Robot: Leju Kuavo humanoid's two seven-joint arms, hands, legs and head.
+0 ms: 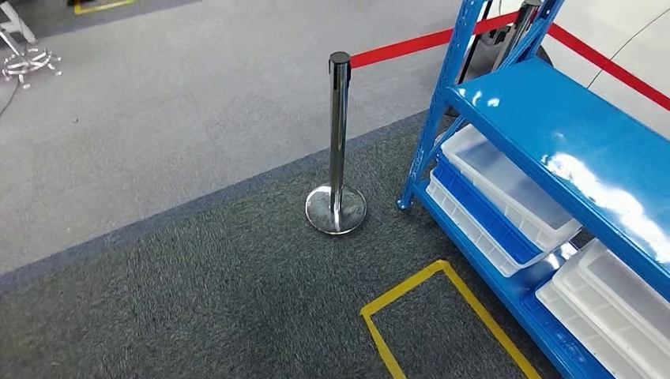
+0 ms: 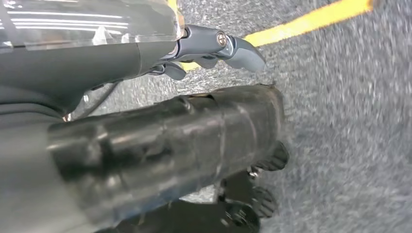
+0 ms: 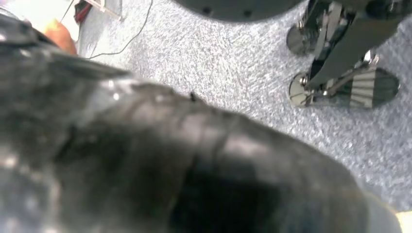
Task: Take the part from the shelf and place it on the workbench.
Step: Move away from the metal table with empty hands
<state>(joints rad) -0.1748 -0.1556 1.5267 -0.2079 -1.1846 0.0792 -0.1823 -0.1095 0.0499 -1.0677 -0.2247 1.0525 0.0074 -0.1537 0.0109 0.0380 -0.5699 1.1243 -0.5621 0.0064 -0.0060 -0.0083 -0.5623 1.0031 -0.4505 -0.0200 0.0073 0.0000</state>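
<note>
A blue shelf [image 1: 553,134] fills the head view from 1 to 5 o'clock, its glossy upper board bare and bright with glare. Under that board, at about 3 o'clock, a white bin [image 1: 506,185] sits nested in a blue bin [image 1: 482,217], which sits in another white one; more white bins [image 1: 612,304] lie on the same lower level at 4 o'clock. Which of these, if any, holds the part cannot be told. Just beside the shelf's near corner post, at the picture's centre, stands a chrome post [image 1: 338,142] on a round base, with a red belt [image 1: 403,47] running from its top toward 1 o'clock, behind the shelf frame. On the dark carpet [image 1: 197,292] at 6 o'clock a yellow tape outline [image 1: 411,292] marks a box next to the shelf's lower edge. A paler grey floor lies beyond, from 9 to 12 o'clock, with a chair base [image 1: 28,63] at 10 o'clock. In the left wrist view the left hand [image 2: 145,155] hangs over carpet and yellow tape, its fingers [image 2: 240,51] slightly curled on nothing. In the right wrist view the right hand [image 3: 170,170] is a dark blur; whether its fingers are open or closed I cannot tell.
</note>
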